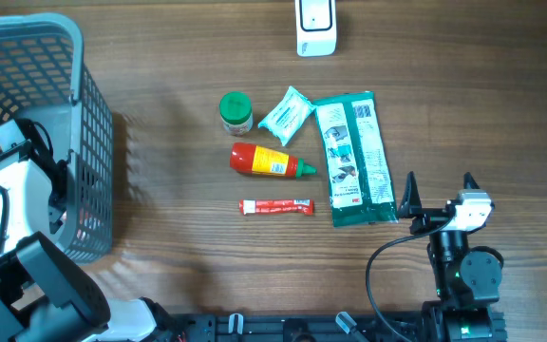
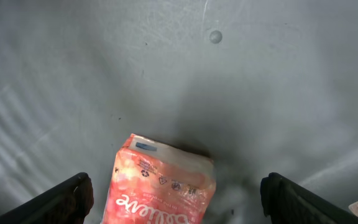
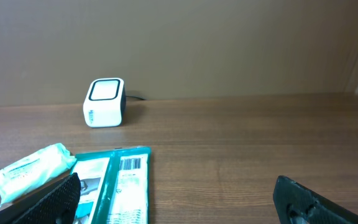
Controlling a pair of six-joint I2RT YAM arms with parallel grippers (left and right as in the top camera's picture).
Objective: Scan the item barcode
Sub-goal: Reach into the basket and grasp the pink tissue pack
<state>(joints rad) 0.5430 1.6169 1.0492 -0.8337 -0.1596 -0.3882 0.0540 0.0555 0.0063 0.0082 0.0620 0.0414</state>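
1. Wooden worktop [image 1: 179,237], carrying everything below.
2. Grey mesh basket [image 1: 93,180] at the worktop's left edge, reaching up to the far-left corner.
3. Left arm [image 1: 17,185] dipped inside the basket; left gripper [image 2: 176,199] with fingers spread wide, gripping nothing.
4. Long green flat package [image 1: 354,157] right of the worktop's centre, running from far to near, barcode label facing up near its far end.
5. Right gripper [image 1: 439,190] well above the worktop, just beside the green package's near-right corner, fingers wide apart and holding nothing.
6. Pink tissue pack [image 2: 160,186] lying flat on the basket's floor, below and between the left fingers, touched by neither.
7. Red sauce bottle [image 1: 269,161] on its side at the centre, green cap toward the green package.
8. White barcode scanner [image 1: 315,27] upright at the far edge, well apart from both grippers.
9. Pale tissue pack [image 1: 286,115] tilted, touching the green package's far-left corner.
10. Red tube [image 1: 275,206] lying near-side of the bottle.
11. Green-lidded jar [image 1: 235,112] upright, just left of the pale pack.
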